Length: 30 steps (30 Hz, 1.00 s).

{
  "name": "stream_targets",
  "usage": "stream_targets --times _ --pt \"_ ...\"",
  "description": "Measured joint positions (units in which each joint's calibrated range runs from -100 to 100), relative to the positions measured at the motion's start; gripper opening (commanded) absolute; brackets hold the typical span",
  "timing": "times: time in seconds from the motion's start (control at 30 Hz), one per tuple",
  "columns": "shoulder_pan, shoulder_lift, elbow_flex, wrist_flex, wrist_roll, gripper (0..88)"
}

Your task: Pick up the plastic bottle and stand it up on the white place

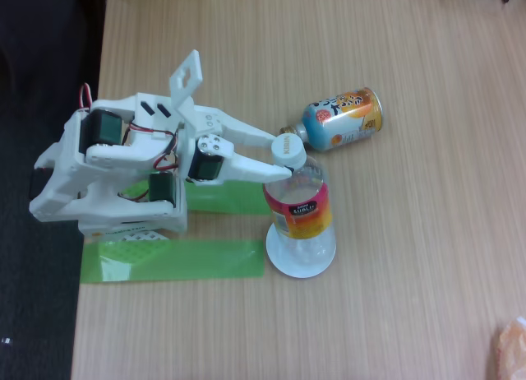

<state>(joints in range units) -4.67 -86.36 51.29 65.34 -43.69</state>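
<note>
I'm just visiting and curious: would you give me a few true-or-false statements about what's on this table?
1. The plastic bottle stands upright on the white place. True.
2. The gripper is far from the bottle. False: its fingertips are at the bottle's white cap.
3. The blue-and-orange can stands upright. False: it lies on its side on the table.
4. A green tape strip lies left of the white place in the fixed view. True.
5. The bottle's cap is off. False: the white cap is on.
</note>
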Motion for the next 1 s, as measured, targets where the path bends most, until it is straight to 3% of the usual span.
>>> stream_targets --times 1.0 --pt "-0.15 0.00 1.99 -0.08 0.26 12.4"
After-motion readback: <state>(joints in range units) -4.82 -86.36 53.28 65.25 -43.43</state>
